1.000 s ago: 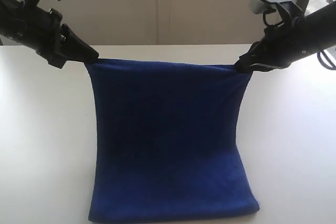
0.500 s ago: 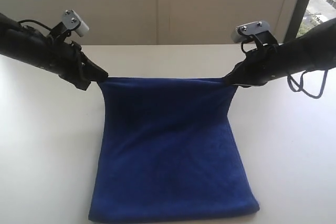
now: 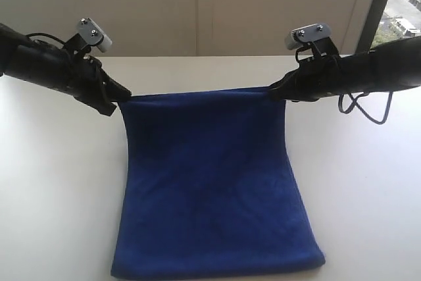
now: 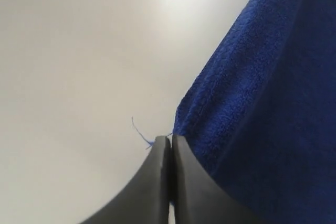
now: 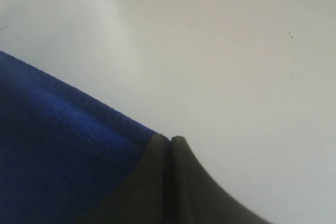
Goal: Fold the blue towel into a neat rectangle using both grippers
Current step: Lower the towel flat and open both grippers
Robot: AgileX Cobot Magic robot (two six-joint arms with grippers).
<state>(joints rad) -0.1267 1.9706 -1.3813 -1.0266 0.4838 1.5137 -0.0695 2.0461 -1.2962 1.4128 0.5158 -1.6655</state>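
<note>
Two black arms are seen reaching in over the white table (image 3: 52, 195), one from each side, both sloping down toward its middle. The left gripper (image 3: 125, 97) is pinched shut on one far corner of the blue towel (image 3: 210, 189), and the right gripper (image 3: 271, 91) is pinched shut on the other far corner. In both wrist views the jaws are pressed together with cloth caught at their tips. A loose blue thread (image 4: 139, 132) is seen beside the left tips.

The towel's near end is laid flat on the table close to its near edge. Its far edge is held taut between the two grippers, well above the tabletop.

Compared with a second ago, both arms are lowered. The held edge is carried farther from the table's near edge, so the cloth slopes less steeply. The right gripper is shifted inward, and the held edge is narrowed.

Counted: two arms, two grippers, two grey-white blocks (image 3: 306, 36), one towel, one table.
</note>
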